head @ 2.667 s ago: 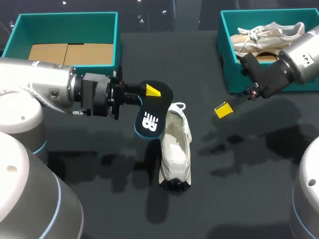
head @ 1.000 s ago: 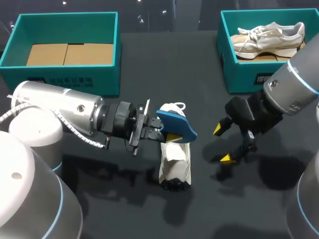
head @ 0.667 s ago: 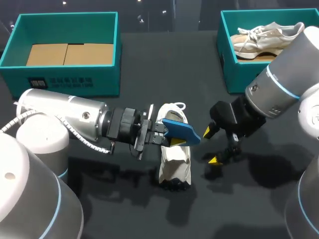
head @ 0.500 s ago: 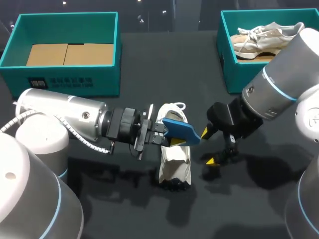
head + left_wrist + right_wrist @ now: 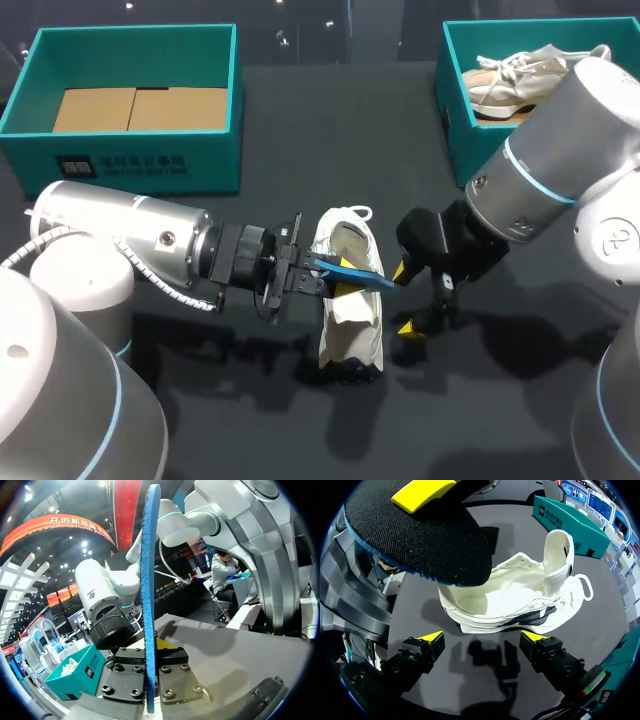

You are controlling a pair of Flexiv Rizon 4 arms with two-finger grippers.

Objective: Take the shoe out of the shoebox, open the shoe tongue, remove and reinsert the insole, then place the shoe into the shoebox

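left tool [image 5: 335, 283] pinches insole [image 5: 357, 272] by one end, just above shoe [image 5: 352, 325] | shoe on desk [image 5: 300, 130], mouth up | right tool [image 5: 405, 298] spread, beside shoe | insole likely light, floppy: grip heel end; steady soft shoe by sidewalls

White shoe [image 5: 352, 325], black insole [image 5: 415, 535] with blue edge, teal shoeboxes [image 5: 140, 160], yellow fingertips [image 5: 432, 639], dark grey table [image 5: 330, 150]
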